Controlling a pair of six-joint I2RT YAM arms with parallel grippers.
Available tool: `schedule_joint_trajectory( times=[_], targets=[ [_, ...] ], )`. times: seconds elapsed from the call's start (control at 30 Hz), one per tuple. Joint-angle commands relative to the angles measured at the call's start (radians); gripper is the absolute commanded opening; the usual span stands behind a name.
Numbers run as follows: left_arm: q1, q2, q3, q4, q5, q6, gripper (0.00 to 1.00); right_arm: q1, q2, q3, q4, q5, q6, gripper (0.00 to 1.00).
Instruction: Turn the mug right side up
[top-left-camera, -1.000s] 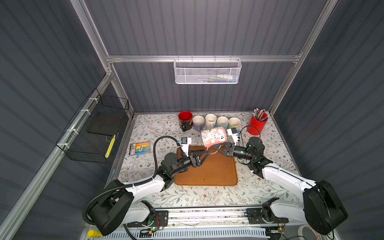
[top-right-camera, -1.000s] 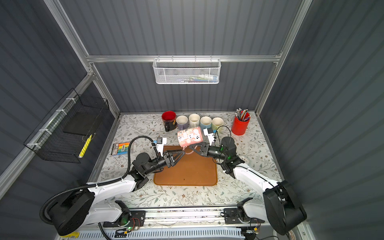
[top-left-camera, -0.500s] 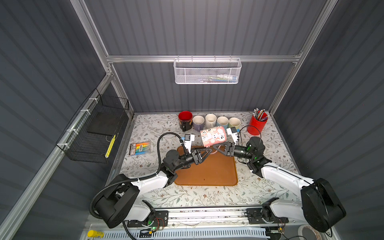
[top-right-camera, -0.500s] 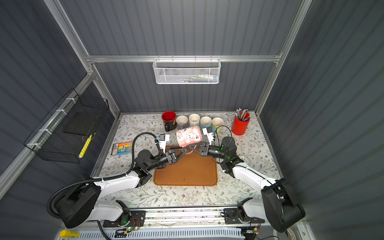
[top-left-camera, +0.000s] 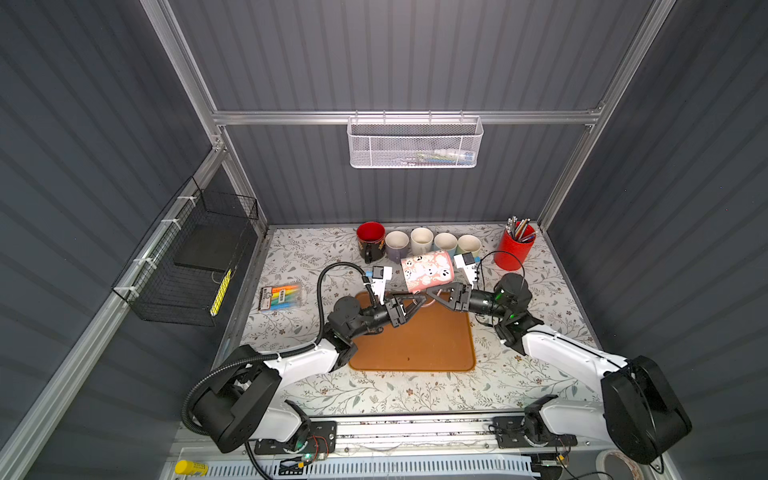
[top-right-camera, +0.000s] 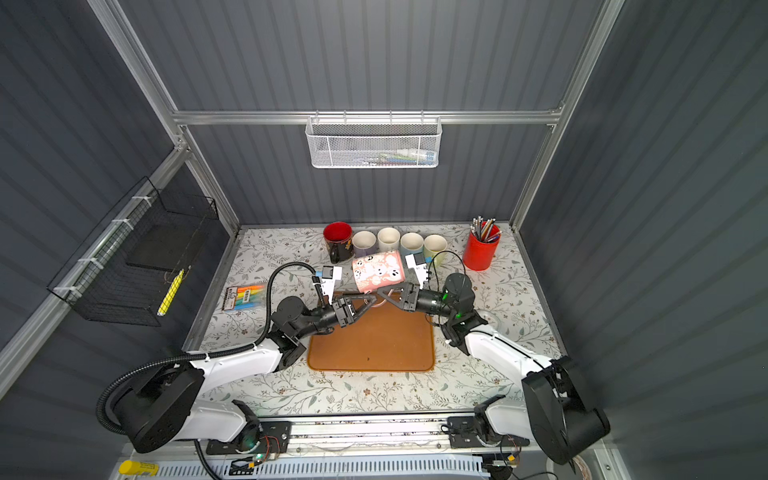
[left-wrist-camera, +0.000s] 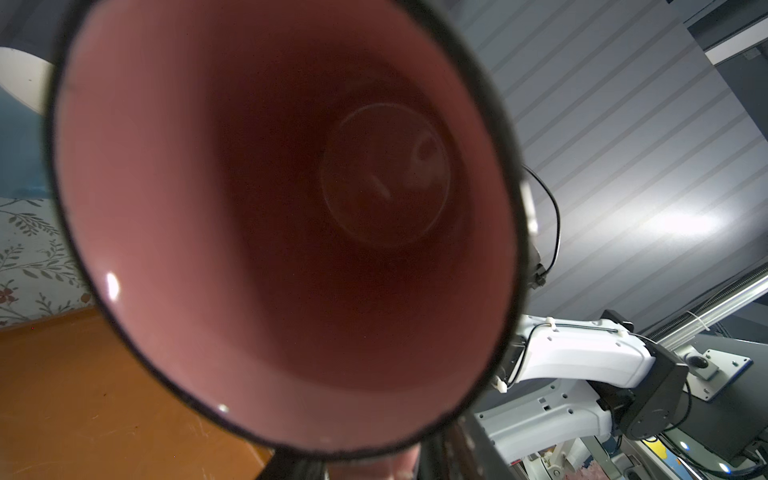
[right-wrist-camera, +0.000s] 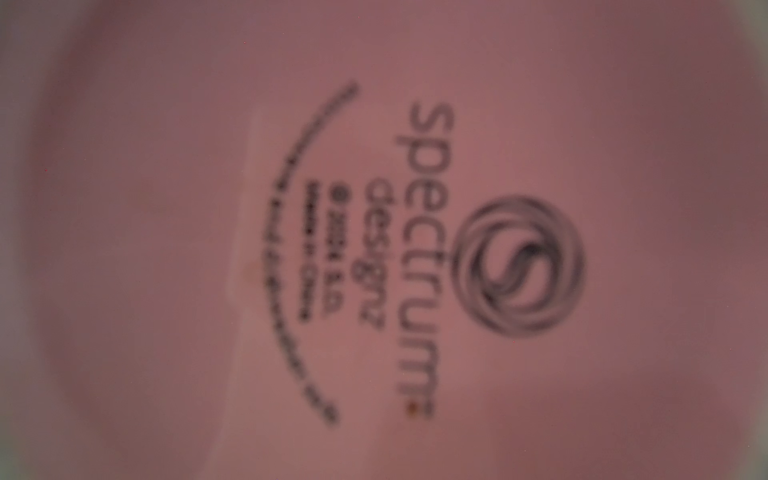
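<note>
Pink ghost-print mug (top-left-camera: 427, 272) hangs on its side above the mat's (top-left-camera: 415, 345) far edge, mouth toward your left arm. Right tool (top-left-camera: 432, 293) is narrow, clamped under it. Left tool (top-left-camera: 419, 300) sits half-closed at the rim, grip unclear. Confirm the left hold, then free the right and rotate mouth-up.

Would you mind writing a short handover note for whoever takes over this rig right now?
Right gripper: shut on the pink mug, held in the air near the back edge of the brown mat.
Left gripper: beneath the mug beside the right one; grip unclear.
Mug: on its side, mouth toward the left arm, base toward the right.
Done: lifted, half turned. Left: turn mouth up, set down.
</note>
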Motion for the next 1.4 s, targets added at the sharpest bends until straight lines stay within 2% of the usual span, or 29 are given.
schedule_joint_trajectory(
  times=[0.0,0.5,0.7,0.77,0.8,1.0,1.1,1.23,1.37],
  targets=[
    [0.004,0.015,0.035,0.032,0.011,0.0,0.41,0.007,-0.013,0.039,0.125,-0.032,-0.02,0.0],
    [0.005,0.009,0.036,0.032,0.0,0.013,0.23,0.015,-0.002,0.026,0.128,-0.031,-0.04,0.0],
    [0.004,-0.01,0.019,0.024,-0.039,0.026,0.1,0.018,0.001,0.007,0.131,-0.018,-0.054,0.0],
    [0.005,-0.016,0.015,0.021,-0.046,0.03,0.01,0.017,0.005,0.006,0.133,-0.017,-0.055,0.0],
    [0.004,-0.018,0.014,0.019,-0.049,0.031,0.0,0.017,0.004,0.004,0.133,-0.016,-0.057,0.0],
    [0.004,-0.047,-0.002,-0.002,-0.08,0.048,0.0,0.017,0.012,-0.003,0.144,-0.005,-0.067,0.01],
    [0.004,-0.077,-0.014,-0.03,-0.113,0.065,0.0,0.016,0.017,-0.008,0.16,-0.003,-0.068,0.11],
    [0.004,-0.156,-0.05,-0.115,-0.227,0.11,0.0,0.016,0.024,-0.016,0.174,0.007,-0.074,0.35],
    [0.004,-0.215,-0.065,-0.175,-0.284,0.144,0.0,0.015,0.029,-0.028,0.185,0.022,-0.084,0.46]
  ],
)
